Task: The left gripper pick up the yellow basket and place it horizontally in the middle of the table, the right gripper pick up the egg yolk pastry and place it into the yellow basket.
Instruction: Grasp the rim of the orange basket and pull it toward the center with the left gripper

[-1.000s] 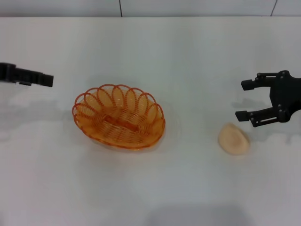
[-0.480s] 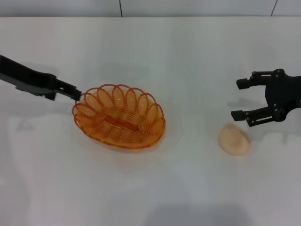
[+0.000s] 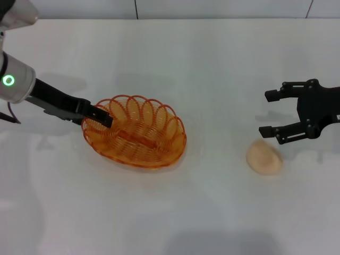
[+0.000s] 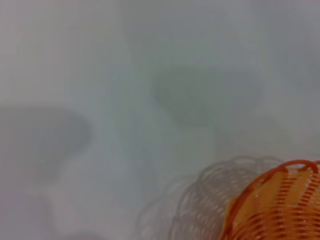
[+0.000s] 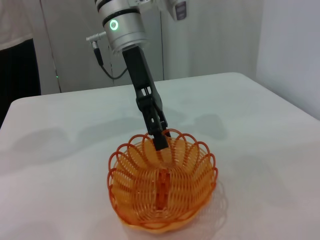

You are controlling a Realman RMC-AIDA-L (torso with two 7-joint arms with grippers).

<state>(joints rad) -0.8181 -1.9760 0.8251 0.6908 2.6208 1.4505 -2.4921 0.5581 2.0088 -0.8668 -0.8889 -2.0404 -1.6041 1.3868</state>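
The oval orange-yellow wire basket [image 3: 134, 132] sits left of centre on the white tabletop [image 3: 212, 69]. The black left gripper [image 3: 104, 118] is placed at its looped rim for pickup (finger spread cannot be told). The black right gripper [image 3: 271, 112] is held wide open, empty, just beside the cream dome-shaped egg yolk pastry [image 3: 264, 157].

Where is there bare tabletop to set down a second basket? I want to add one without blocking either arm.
Free: the table along its near edge, and its far strip behind the yellow basket. The gap between basket and egg yolk pastry is bare too. Crowded: the basket's left rim under the left gripper, and around the open right gripper.
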